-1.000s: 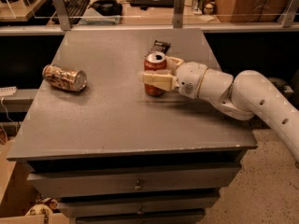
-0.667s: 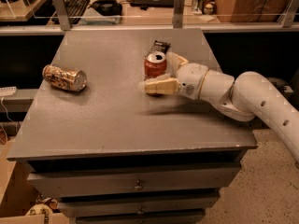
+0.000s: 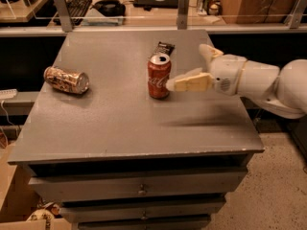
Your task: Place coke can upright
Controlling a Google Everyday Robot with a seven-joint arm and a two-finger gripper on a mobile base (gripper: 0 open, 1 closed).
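The coke can (image 3: 159,75) stands upright a little above the centre of the frame, on the grey tabletop (image 3: 120,123). Its body is red-orange with white script lettering running down the side. It has a silver top rim, and the lid with its opening faces up toward the camera. Its bottom rim is lost in its own shadow on the tabletop.

The claw (image 3: 186,66) sits just right of the can, at the end of a white arm (image 3: 268,80) that comes in from the right edge of the frame and is cut off there. Its two pale fingers (image 3: 192,83) are spread wide apart and grip nothing. One points left with its tip at the can's right side, and whether it touches the can or stops just short cannot be told. The other finger angles toward the upper part of the frame, clear of the can.

Just behind the can lies a small black wrapper (image 3: 164,48), its lower end hidden by the can's top. At the left of the tabletop, well apart from the coke can, a brown-and-gold can (image 3: 66,79) lies on its side; its pattern is too blurred to read.

Below the tabletop are drawers (image 3: 141,190), the lowest cut off by the bottom edge. A keyboard (image 3: 79,4) shows dimly at the upper left.
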